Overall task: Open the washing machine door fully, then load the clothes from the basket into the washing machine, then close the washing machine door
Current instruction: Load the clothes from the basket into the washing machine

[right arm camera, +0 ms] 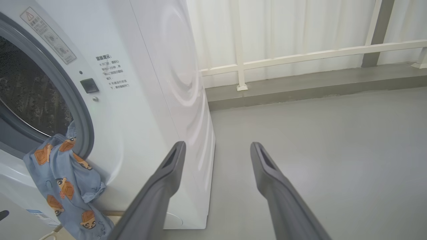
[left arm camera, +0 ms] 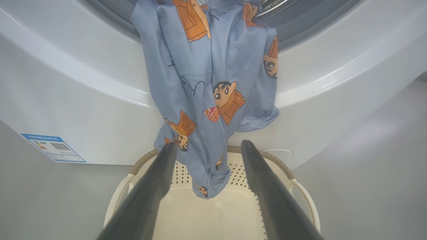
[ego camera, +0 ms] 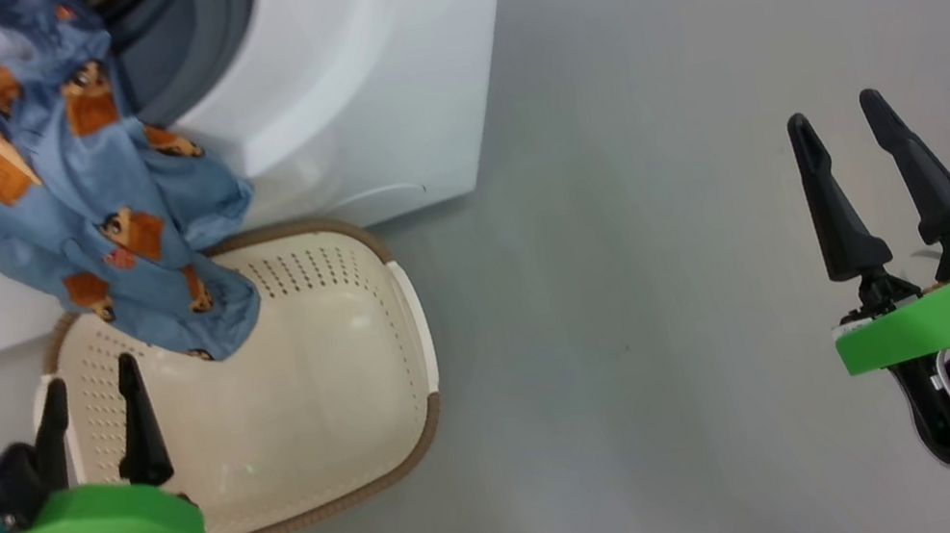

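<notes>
A light-blue garment (ego camera: 71,191) printed with orange figures hangs out of the washing machine (ego camera: 364,81) opening, over the grey gasket and down the white front. Its lower end dangles into the cream basket (ego camera: 371,343), which stands on the floor against the machine. In the left wrist view the same garment (left arm camera: 210,90) drapes toward the basket (left arm camera: 300,193). My left gripper (ego camera: 88,385) is open above the basket's near-left part, holding nothing. My right gripper (ego camera: 837,120) is open over bare floor, far right of the machine. The door is out of view. The garment (right arm camera: 63,186) also shows at the drum's edge.
A blue label sticker (left arm camera: 53,147) sits on the machine's lower front. Grey floor (ego camera: 672,222) stretches right of the machine and basket. In the right wrist view a white railing (right arm camera: 300,58) and a raised grey ledge run along the back wall.
</notes>
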Controlling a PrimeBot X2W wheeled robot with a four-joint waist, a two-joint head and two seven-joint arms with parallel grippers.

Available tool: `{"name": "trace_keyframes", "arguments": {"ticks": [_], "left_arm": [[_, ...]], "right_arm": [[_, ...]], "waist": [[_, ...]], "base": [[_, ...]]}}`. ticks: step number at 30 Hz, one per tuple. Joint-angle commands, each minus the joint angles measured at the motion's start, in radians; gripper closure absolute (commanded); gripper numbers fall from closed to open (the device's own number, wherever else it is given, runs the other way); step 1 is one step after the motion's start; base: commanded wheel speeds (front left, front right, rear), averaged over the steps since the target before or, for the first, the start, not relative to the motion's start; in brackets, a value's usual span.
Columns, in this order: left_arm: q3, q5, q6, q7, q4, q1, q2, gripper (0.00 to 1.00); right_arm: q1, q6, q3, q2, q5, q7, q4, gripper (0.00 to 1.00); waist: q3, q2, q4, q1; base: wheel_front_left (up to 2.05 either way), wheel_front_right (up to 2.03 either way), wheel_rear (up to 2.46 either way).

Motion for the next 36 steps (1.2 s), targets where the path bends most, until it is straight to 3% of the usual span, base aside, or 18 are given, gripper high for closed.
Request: {"name": "trace_keyframes", "arguments": {"ticks": [1,14,23,36], "left_arm": [[0.008,-0.02,0.001,-0.006,0.012,-0.031,0.041,0.0],[-0.146,-0.174,0.0,-0.006,0.284,-0.316,0.188,0.0],[-0.235,-0.267,0.0,-0.006,0.381,-0.421,0.25,0.0],[-0.449,-0.457,0.0,-0.006,0.156,-0.435,0.316,0.0]], "right_arm": [[-0.015,0.004,0.02,-0.001,-0.01,-0.008,-0.026,0.0],[-0.078,0.004,0.049,0.017,-0.011,-0.008,-0.039,0.0],[-0.096,0.004,0.071,0.027,-0.012,-0.008,-0.048,0.0],[-0.114,0.004,0.08,0.042,-0.016,-0.008,-0.05,0.0]], "waist": [[0.069,-0.0001,-0.021,0.0],[0.178,-0.0001,-0.066,0.0],[0.213,-0.0001,-0.095,0.0],[0.241,-0.0001,-0.103,0.0]], "base": [[0.0,0.0,0.0],[0.0,0.0,0.0],[0.0,0.0,0.0],[0.0,0.0,0.0]]}}
